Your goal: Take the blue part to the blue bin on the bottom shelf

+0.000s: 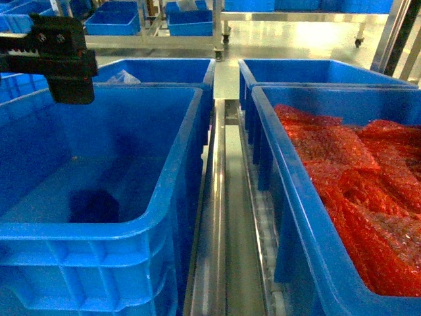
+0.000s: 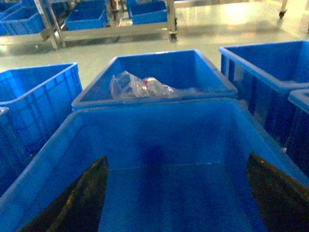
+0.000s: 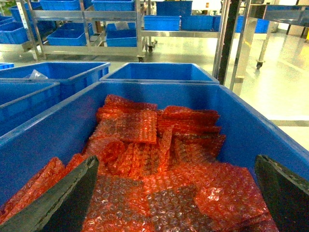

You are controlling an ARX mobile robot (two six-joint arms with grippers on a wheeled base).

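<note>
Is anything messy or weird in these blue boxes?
Only one small thing: a crumpled clear plastic bag lies loose in the crate behind the blue bin. The red bubble-wrap bags are heaped untidily in their crate, but nothing looks spilled or broken.

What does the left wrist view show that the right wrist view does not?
Only the left wrist view shows the blue bin's bare interior, with the open left tool above it, and a crumpled clear plastic bag lying in the crate behind.

Only the right wrist view shows the twin crate filled with red bubble-wrap bags, under the open right tool.

Both share blue crates and steel racks on a shiny floor beyond.
</note>
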